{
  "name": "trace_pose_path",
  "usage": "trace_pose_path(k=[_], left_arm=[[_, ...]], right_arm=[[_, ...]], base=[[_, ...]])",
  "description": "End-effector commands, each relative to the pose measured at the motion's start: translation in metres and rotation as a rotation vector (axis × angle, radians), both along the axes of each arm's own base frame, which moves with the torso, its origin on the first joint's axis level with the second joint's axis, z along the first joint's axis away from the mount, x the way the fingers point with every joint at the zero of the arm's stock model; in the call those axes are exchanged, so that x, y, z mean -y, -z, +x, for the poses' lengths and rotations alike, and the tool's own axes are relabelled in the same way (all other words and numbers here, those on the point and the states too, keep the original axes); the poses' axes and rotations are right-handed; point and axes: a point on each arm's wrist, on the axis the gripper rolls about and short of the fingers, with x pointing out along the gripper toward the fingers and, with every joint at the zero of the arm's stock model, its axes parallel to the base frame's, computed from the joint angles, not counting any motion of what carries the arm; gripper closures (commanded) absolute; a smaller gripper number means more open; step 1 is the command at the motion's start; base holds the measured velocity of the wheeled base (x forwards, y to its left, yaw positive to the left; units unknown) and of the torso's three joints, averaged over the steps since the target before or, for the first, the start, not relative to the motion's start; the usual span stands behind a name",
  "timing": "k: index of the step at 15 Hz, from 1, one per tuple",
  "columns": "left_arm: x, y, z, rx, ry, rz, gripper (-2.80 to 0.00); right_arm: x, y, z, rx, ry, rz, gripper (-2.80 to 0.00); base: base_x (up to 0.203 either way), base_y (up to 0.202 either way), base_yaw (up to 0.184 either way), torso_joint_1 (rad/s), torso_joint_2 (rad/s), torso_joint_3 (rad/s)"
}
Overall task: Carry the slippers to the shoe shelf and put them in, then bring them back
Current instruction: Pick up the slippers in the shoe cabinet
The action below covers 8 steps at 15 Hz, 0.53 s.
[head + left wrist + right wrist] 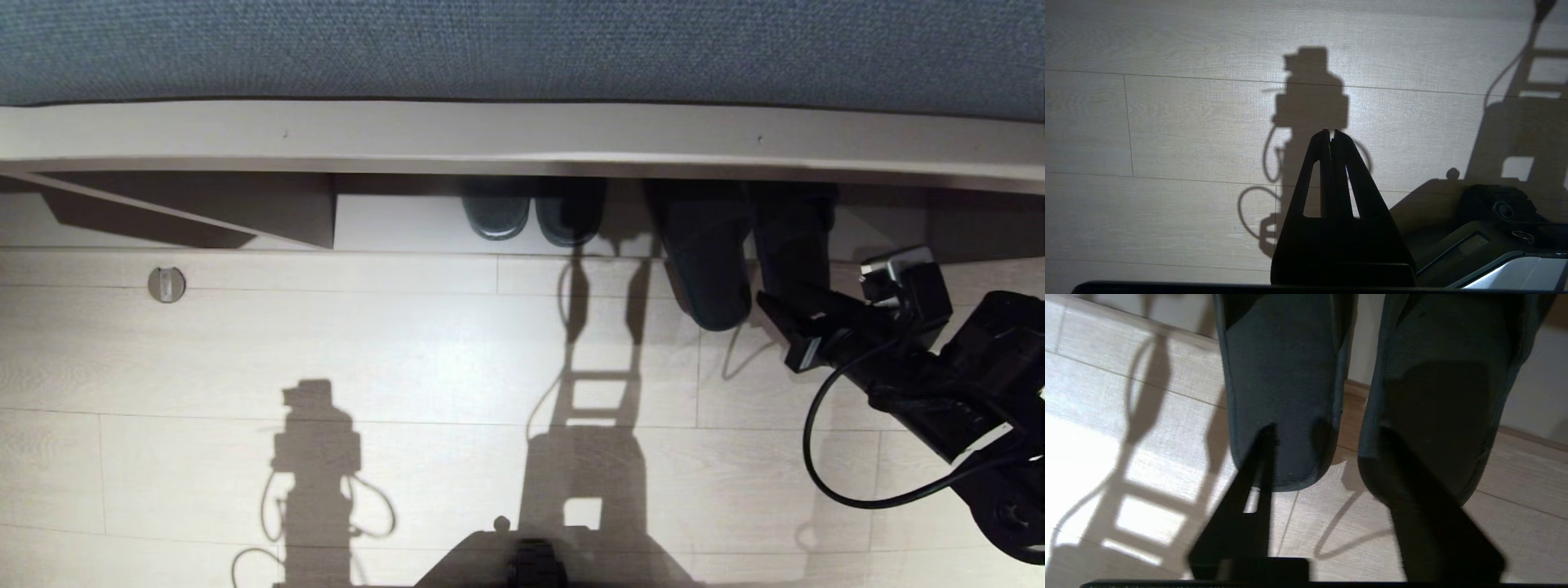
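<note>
The two matte black slippers (pixel 709 269) (pixel 1282 375) lie side by side with their toes under the shoe shelf (pixel 245 135) and their heels out on the floor. The second slipper (pixel 793 245) (pixel 1441 396) is to the right of the first. My right gripper (pixel 780 331) (pixel 1327 433) is open just behind the heels, one finger over each slipper's heel end, holding nothing. Whether the fingers touch the slippers does not show. My left gripper (pixel 1331 132) is shut and empty, parked over bare floor and outside the head view.
A glossier dark pair (pixel 531 212) sits in the same shelf opening further left. An upright divider (pixel 333 214) stands left of it. A round metal floor fitting (pixel 166 284) is at the left. My base (pixel 535 563) shows at the bottom edge.
</note>
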Motion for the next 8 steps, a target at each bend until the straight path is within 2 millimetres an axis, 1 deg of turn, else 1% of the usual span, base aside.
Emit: trace_pose_path(k=[1,4,8], left_arm=[[0.0,0.0,0.0,-0.001,-0.001,-0.001,0.0],[0.0,0.0,0.0,-0.001,-0.001,-0.001,0.0],[0.0,0.0,0.0,-0.001,-0.001,-0.001,0.0]], right_arm=[[0.0,-0.001,0.005,0.019,0.001,-0.017,-2.8],[-0.001,-0.005,0.02,0.058,0.012,-0.021,-2.8],[-0.003,-0.015,0.037,0.127,0.013,-0.01,-2.8]], base=[[0.0,0.0,0.0,0.0,0.0,0.0],[0.0,0.0,0.0,0.0,0.0,0.0],[0.0,0.0,0.0,0.0,0.0,0.0]])
